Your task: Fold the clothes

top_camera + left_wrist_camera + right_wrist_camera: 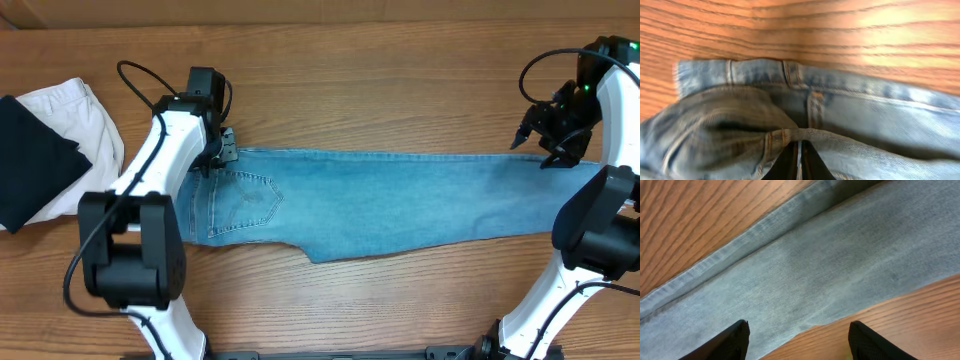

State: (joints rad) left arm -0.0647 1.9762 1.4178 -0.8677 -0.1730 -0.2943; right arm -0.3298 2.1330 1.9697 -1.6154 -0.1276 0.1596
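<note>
The light blue denim jeans (400,200) lie stretched across the wooden table (350,80); the left gripper (222,152) is closed, probably pinching the waistband for folding, while the right gripper (799,342) hangs open above the leg, holding nothing

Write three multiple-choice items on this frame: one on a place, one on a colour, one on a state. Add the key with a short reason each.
1. In the overhead view, which end of the jeans is the waist?
A. the left end
B. the right end
C. neither, it hangs off the table

2. What colour is the top garment of the pile at the table's left edge?
A. red
B. black
C. green

3. How do the right jaws stand?
A. shut on the jeans
B. shut on nothing
C. open over the jeans

Key:
1 A: the back pocket and waistband sit at the left.
2 B: a black garment lies on a white garment.
3 C: the right wrist view shows the fingers wide apart, with denim and bare table beneath.
</note>
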